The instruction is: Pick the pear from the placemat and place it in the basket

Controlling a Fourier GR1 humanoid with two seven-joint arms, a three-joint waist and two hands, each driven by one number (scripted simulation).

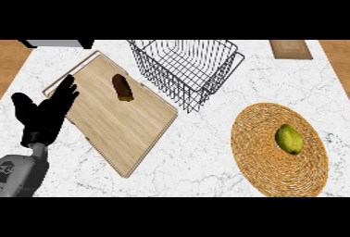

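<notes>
1. Nearest the camera, the left hand [42, 112] rises from a grey forearm [21, 175] at the lower left edge, its fingers straight and spread wide, holding nothing. It rests at the left side of the table [205, 152], its fingertips over the left edge of the cutting board [126, 122].
2. Right hand: not in view.
3. On the right side of the table lies a round woven placemat [263, 162]. The green pear [289, 139] sits on it, a little right of the mat's middle, well apart from the hand.
4. The wooden cutting board lies at a slant on the white marble table, left of centre. A dark brown oblong item [122, 87] lies on its upper part; what it is cannot be told.
5. A wire basket [184, 65] stands at the far side of the table, just beside the board's upper right edge. Nothing shows inside it.
6. A small tan block [290, 49] lies at the far right edge.
</notes>
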